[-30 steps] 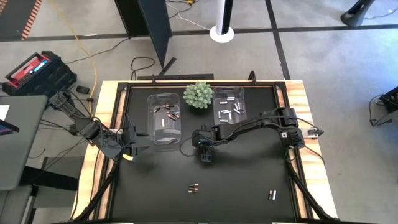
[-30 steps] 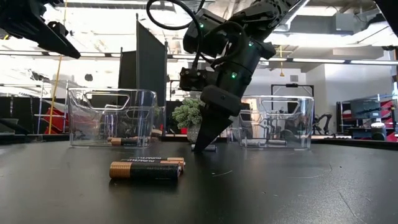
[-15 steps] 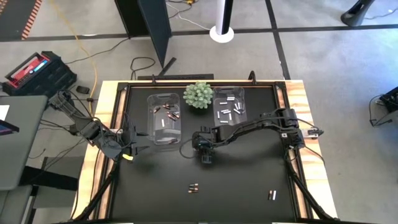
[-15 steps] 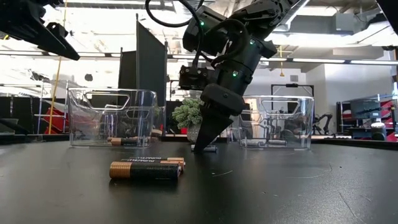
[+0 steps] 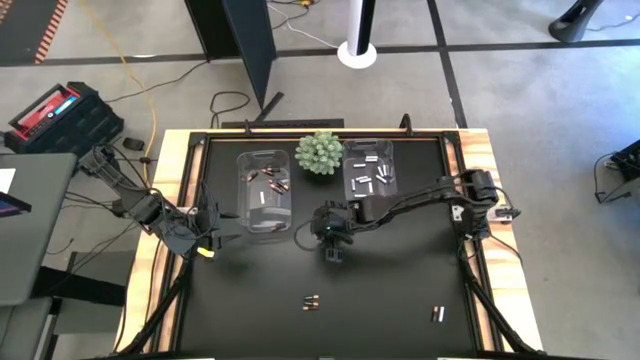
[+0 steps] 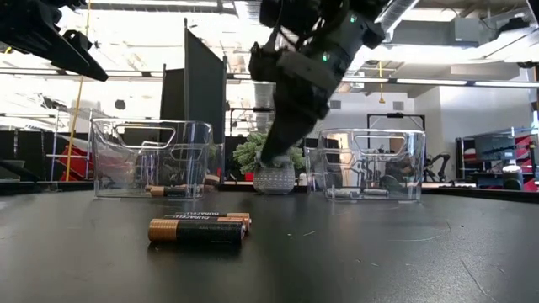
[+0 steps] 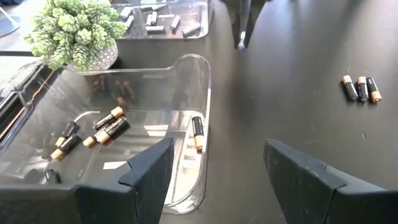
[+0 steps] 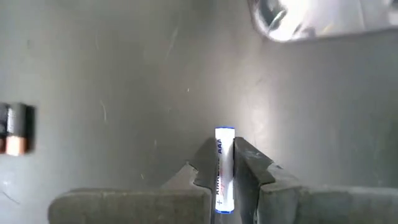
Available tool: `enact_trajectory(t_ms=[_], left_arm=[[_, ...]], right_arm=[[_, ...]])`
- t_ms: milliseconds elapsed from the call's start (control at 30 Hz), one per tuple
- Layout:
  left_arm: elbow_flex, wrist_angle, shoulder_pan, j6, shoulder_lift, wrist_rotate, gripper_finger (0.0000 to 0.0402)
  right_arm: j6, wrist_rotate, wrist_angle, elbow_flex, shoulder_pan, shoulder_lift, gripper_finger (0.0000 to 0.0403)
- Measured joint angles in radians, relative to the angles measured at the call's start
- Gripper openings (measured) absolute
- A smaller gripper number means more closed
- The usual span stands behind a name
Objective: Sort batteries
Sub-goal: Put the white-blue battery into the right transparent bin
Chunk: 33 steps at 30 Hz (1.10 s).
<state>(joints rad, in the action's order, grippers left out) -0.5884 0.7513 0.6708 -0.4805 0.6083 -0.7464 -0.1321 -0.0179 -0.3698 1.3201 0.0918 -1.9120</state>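
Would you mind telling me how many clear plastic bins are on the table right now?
2. One bin stands left of the green plant, holding dark batteries; the other bin stands right of the plant, holding pale batteries. None seems hidden.

Open mat (image 5: 400,280) ahead (plant (image 5: 319,152) wedged between both bins (image 5: 264,190)).

Grey floor (image 5: 520,90), dark partition panel (image 5: 250,45), ceiling lights (image 6: 152,38).

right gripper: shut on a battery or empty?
Shut on one. In the right wrist view the right gripper clamps a white battery between its fingers, lifted off the black table.
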Motion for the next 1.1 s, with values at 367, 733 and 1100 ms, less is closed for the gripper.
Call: enact_trajectory(t_ms=[367,733,1100], left_arm=[[0.0,0.0,0.0,-0.026,0.0,0.0,0.0245],[0.0,0.0,0.0,-0.032,0.0,0.0,0.0245],[0.0,0.001,0.0,-0.032,0.0,0.0,0.0245]], right_arm=[[-0.006,-0.136,-0.188,0.002,-0.048,0.219,0.005],[-0.138,-0.168,-0.444,-0.063,-0.288,0.409,0.005],[0.024,-0.033,-0.326,-0.247,-0.49,0.35,0.005]])
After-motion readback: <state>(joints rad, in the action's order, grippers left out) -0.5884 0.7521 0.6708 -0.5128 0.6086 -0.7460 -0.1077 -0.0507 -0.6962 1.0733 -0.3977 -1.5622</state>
